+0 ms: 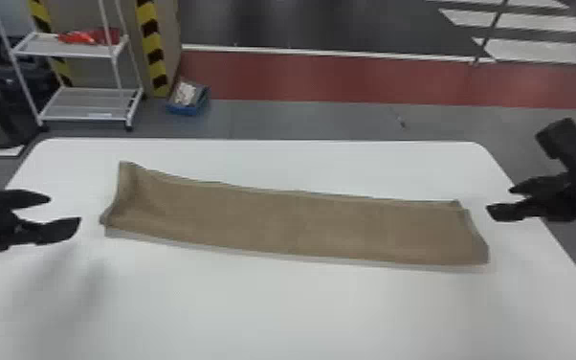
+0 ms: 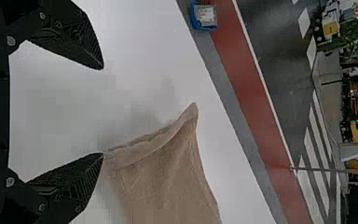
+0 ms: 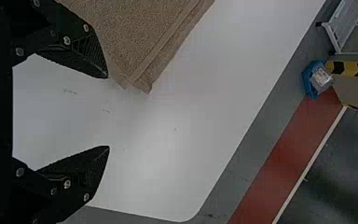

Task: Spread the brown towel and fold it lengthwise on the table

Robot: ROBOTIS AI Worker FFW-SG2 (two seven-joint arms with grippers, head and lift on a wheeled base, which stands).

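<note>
The brown towel (image 1: pixel 301 225) lies on the table (image 1: pixel 301 311), a long strip from 9 to 3 o'clock, seemingly spread and folded lengthwise. The left gripper (image 1: pixel 64 209) and right gripper (image 1: pixel 499 200) sit wide and empty near those ends; perhaps only edge-straightening remains.

head: forward, down; wrists: closer, turned sideways; shared: table (image 1: pixel 292 311), blue bin (image 1: pixel 182 109)
</note>
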